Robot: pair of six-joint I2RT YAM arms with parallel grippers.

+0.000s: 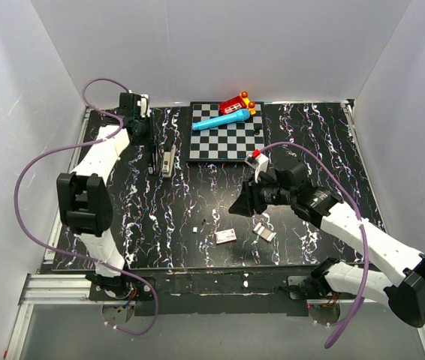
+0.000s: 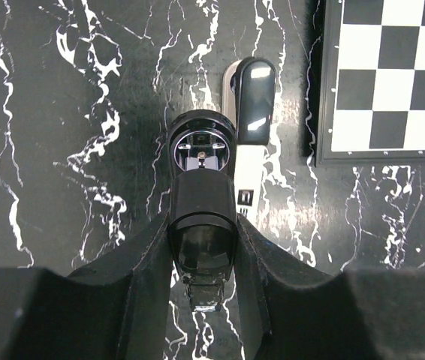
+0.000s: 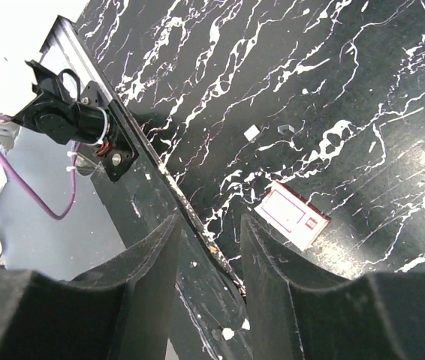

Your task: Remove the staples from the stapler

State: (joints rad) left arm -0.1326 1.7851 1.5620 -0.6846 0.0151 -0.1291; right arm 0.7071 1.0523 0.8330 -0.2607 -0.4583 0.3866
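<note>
The stapler [image 1: 167, 159] lies at the back left of the table, silvery top up. In the left wrist view the stapler [image 2: 250, 127] lies flat, its glossy black end farthest from me. My left gripper [image 1: 145, 133] [image 2: 203, 225] is shut on a second, black stapler [image 1: 152, 159] [image 2: 201, 187], whose round chrome tip sits just left of the first. Two silvery staples strips [image 1: 264, 232] lie near the front middle, below my right gripper [image 1: 241, 204]. My right gripper [image 3: 211, 221] is open and empty, over the table's middle.
A chessboard [image 1: 222, 142] [image 2: 393, 75] lies right of the stapler and carries a blue marker [image 1: 224, 120] and a red toy [image 1: 236, 103]. A white-and-red box [image 1: 226, 235] [image 3: 295, 217] lies near the front edge. White walls enclose the table.
</note>
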